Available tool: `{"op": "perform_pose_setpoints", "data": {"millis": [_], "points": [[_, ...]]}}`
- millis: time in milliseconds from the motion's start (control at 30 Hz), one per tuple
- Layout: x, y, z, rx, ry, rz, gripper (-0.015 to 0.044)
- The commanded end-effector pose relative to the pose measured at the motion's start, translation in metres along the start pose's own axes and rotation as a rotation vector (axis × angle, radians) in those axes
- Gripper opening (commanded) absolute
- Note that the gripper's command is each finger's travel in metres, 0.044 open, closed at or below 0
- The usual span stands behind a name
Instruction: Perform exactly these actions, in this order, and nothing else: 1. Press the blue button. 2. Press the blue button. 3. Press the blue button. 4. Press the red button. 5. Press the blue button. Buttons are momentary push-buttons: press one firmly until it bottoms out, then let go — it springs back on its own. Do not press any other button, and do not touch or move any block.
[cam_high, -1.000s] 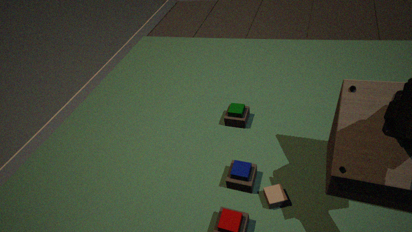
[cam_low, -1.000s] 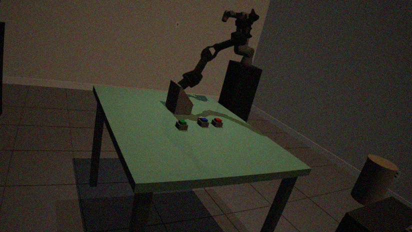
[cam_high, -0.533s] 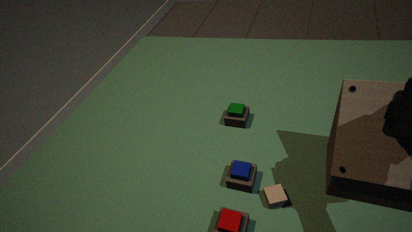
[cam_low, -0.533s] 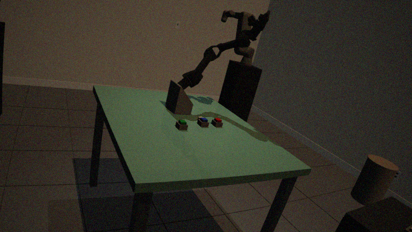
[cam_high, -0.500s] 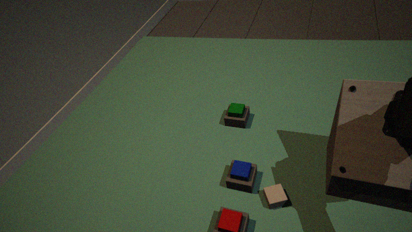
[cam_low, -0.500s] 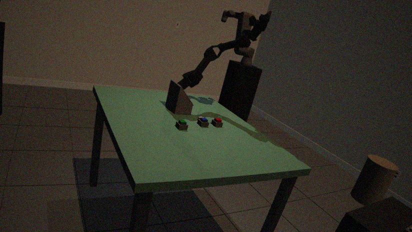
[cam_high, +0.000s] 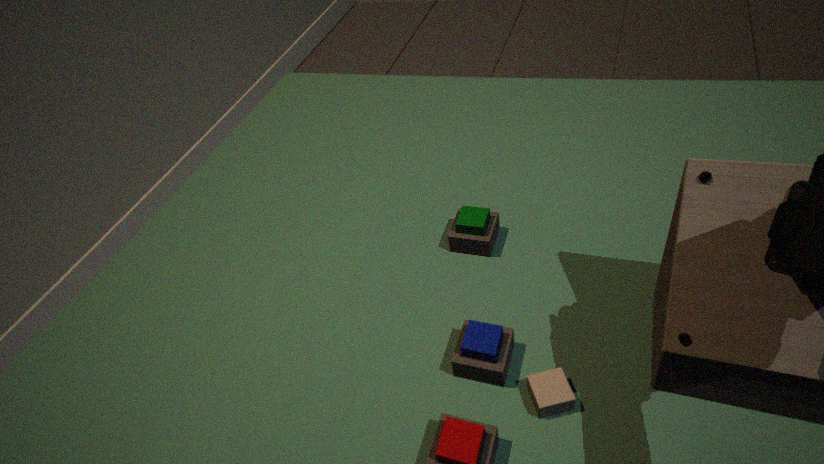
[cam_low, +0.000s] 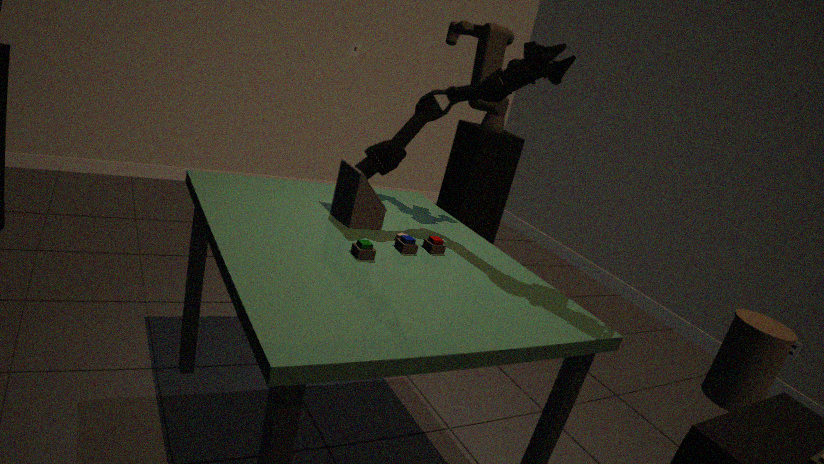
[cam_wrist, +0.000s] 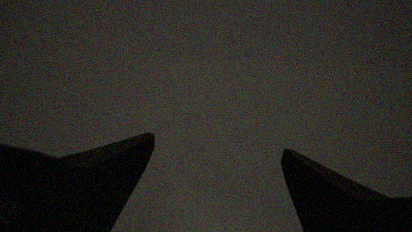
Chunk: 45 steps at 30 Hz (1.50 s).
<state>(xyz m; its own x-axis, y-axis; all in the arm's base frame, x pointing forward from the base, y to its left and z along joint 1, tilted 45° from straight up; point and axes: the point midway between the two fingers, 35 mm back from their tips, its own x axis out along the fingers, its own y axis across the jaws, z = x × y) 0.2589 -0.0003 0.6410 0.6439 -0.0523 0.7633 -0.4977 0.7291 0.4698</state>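
The blue button (cam_high: 482, 338) (cam_low: 408, 238) stands unpressed in its brown housing, between the green and red buttons. The red button (cam_high: 459, 440) (cam_low: 436, 239) is also raised; its housing is cut off by the lower edge of the top view. My gripper (cam_low: 569, 51) (cam_wrist: 218, 148) is open and empty. It is high above the table and off to the right of the buttons in the exterior view, pointing up and away from them. The wrist view shows only a plain grey surface beyond the two dark fingers.
A green button (cam_high: 473, 219) (cam_low: 364, 243) stands beyond the blue one. A small pale block (cam_high: 551, 388) lies close beside the blue button's housing. The arm rises from a wedge-shaped wooden base (cam_high: 720, 288) (cam_low: 365, 201) on the green table (cam_high: 259, 259) (cam_low: 322, 311). A dark pedestal (cam_low: 481, 172) stands behind the table.
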Motion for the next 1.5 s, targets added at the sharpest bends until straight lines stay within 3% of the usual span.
{"op": "perform_pose_setpoints", "data": {"millis": [0, 400, 833, 1100, 1333, 1467], "points": [[-0.003, -0.046, -0.063, -0.102, 0.214, -0.096, 0.04], [-0.064, -0.148, -0.193, -0.27, 0.77, -0.257, 0.04], [-0.212, -0.227, -0.292, -0.266, 1.452, -0.34, 0.04], [-0.335, -0.238, -0.314, -0.074, 1.905, -0.336, 0.04], [-0.441, -0.205, -0.299, 0.341, 2.267, -0.308, 0.04], [-0.456, -0.194, -0.293, 0.449, 2.315, -0.305, 0.04]]}}
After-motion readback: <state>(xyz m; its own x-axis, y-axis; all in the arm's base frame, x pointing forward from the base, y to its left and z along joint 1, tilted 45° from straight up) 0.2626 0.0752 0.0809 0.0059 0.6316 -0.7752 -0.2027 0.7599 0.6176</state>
